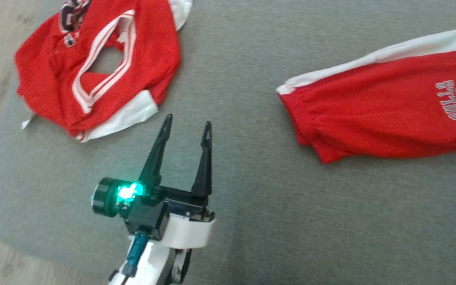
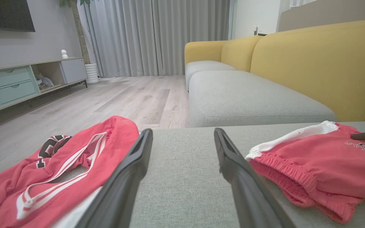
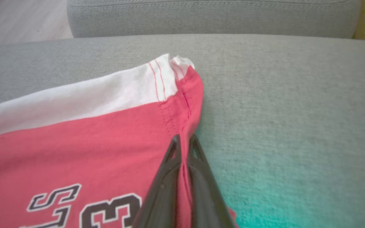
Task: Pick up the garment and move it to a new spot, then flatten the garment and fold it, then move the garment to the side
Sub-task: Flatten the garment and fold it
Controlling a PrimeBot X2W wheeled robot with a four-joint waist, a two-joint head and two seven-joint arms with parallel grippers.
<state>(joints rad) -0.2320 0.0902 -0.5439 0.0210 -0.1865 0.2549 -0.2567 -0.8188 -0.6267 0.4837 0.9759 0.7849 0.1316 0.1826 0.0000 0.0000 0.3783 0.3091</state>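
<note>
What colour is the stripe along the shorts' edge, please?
White, against the red shorts; best in the head view.

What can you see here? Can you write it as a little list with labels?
surface: gray cushion
jersey: red with white stripes, crumpled, on the left
shorts: red with a white band, on the right
left gripper: open, over bare cushion between the two clothes
right gripper: shut on the shorts' edge

We see a grey seat cushion (image 1: 251,206) carrying two pieces, well apart: a crumpled red jersey (image 1: 152,59) at left, red shorts (image 1: 382,114) at right.
</note>
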